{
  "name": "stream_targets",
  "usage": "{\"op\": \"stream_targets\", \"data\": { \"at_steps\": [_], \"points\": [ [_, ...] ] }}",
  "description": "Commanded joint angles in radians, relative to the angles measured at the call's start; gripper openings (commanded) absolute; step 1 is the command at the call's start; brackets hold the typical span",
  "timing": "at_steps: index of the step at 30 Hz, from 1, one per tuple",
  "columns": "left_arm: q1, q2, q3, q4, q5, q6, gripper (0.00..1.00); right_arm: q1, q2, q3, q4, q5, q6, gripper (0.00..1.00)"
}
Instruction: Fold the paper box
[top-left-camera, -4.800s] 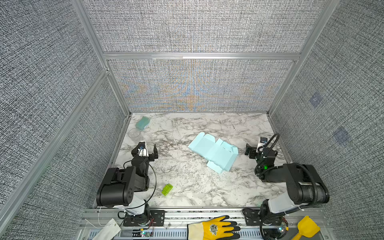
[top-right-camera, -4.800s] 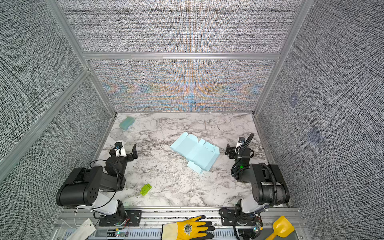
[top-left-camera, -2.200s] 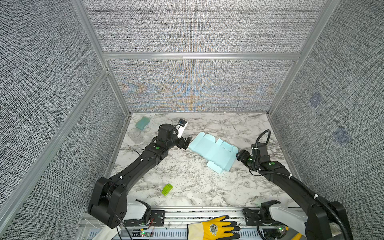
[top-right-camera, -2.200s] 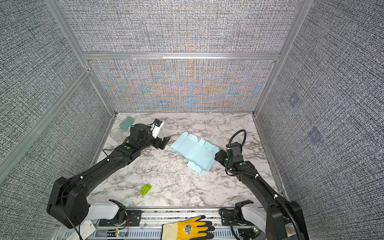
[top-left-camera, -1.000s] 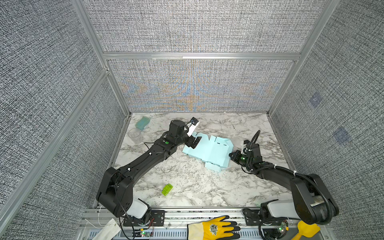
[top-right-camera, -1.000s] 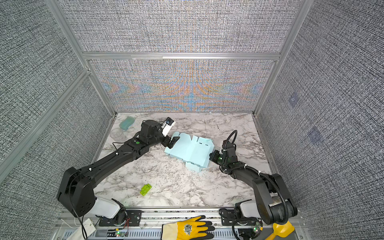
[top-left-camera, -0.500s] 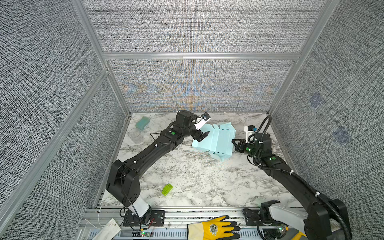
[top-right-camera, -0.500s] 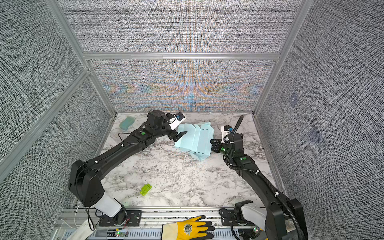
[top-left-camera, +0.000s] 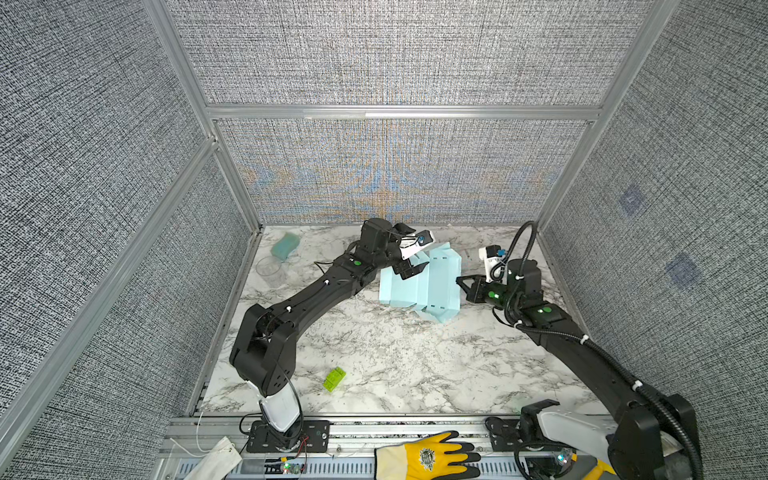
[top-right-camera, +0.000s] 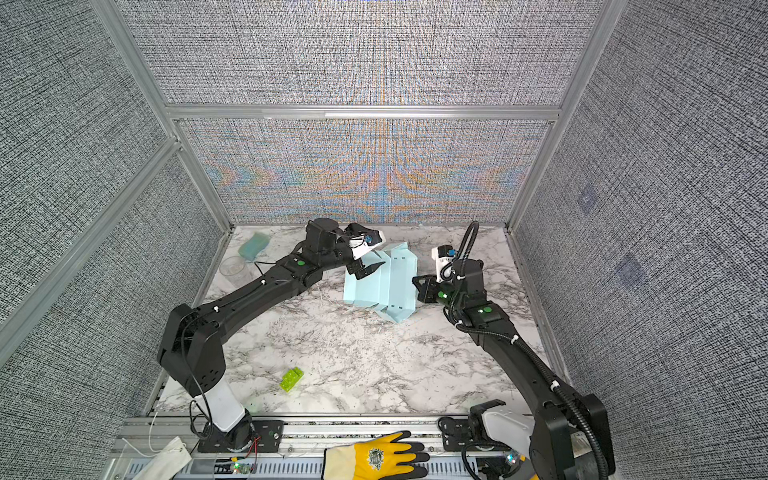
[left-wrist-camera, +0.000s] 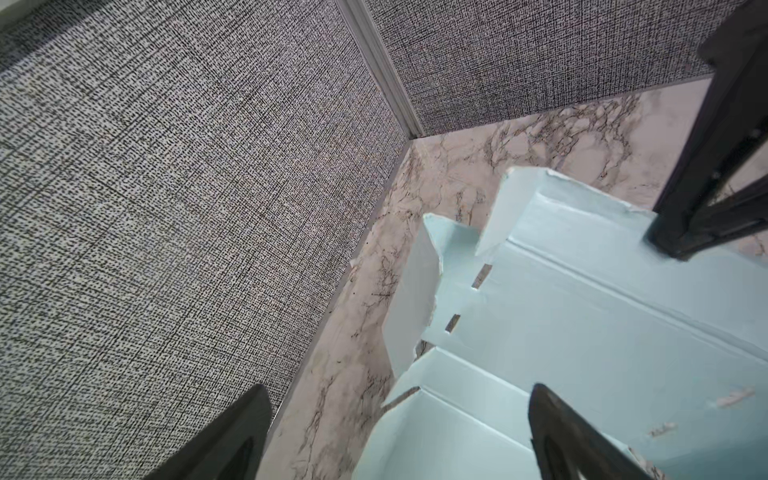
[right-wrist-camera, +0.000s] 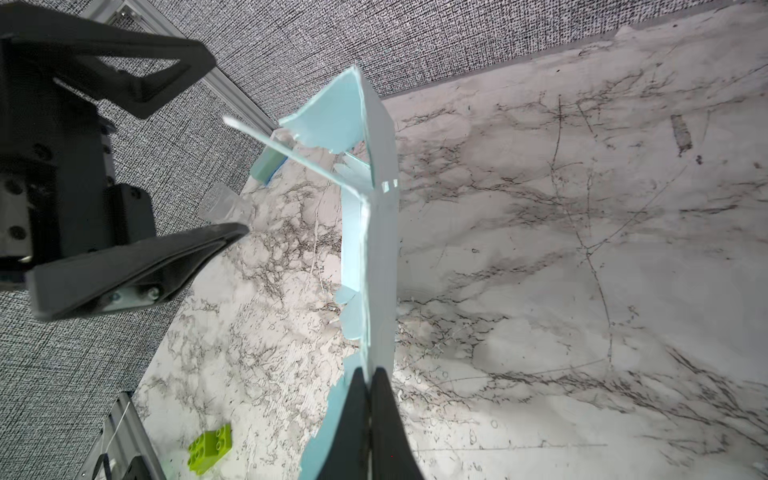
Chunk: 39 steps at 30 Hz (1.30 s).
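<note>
Jaws of the right gripper (right-wrist-camera: 369, 399) are pinched shut on one thin edge of the box (right-wrist-camera: 376, 257). The box is reared up from the table (top-left-camera: 395, 353) near the back wall, between the two arms. The left gripper (top-left-camera: 412, 258) sits at the box's far side with its jaws spread wide, holding nothing.

The likeliest trouble is that single-edge pinch. Thin card held at one rim can swivel in the grip, slip out or crumple if the left gripper presses on it. If the left jaws close on the wrong panel, or push off a crease, the sheet would probably bow rather than fold. The flap edges already look ragged, so a tug between the arms could tear them. A hard push might also slide the box against the back wall.

Both top views show the box's broad face with its parallel creases, but hardly any of its bend. The right wrist view shows it edge-on: panels already angled, one flap jutting toward the left gripper, and clear air between those fingers (right-wrist-camera: 137, 266) and the card. The left wrist view gives the inner face, its slots and rough flaps, with one finger over a panel. Whether that finger touches cannot be told there. Whether the box's lower corner rests on the table is unclear in every view.
</note>
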Motion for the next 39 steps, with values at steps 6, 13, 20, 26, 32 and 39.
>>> {"op": "stream_targets", "data": {
  "at_steps": [6,13,20,26,32,39],
  "points": [
    [0.000,0.074,0.079,0.055,0.073,-0.034,0.71,0.011,0.010,0.028,-0.010,-0.012,-0.006,0.00],
    [0.001,0.088,0.084,0.053,0.055,-0.041,0.52,0.011,0.032,0.048,-0.008,-0.018,-0.011,0.00],
    [0.001,0.092,0.078,0.110,-0.028,-0.090,0.44,0.013,0.035,0.060,-0.011,-0.027,-0.022,0.00],
    [0.001,0.041,0.018,0.147,-0.017,-0.112,0.70,0.013,0.039,0.055,-0.021,-0.018,-0.028,0.00],
    [0.001,0.009,-0.033,0.113,0.042,-0.091,0.84,0.013,0.034,0.054,-0.020,-0.017,-0.025,0.00],
    [-0.002,0.054,-0.005,0.112,0.068,-0.105,0.79,0.014,0.025,0.053,-0.030,-0.021,-0.027,0.00]
  ]
}}
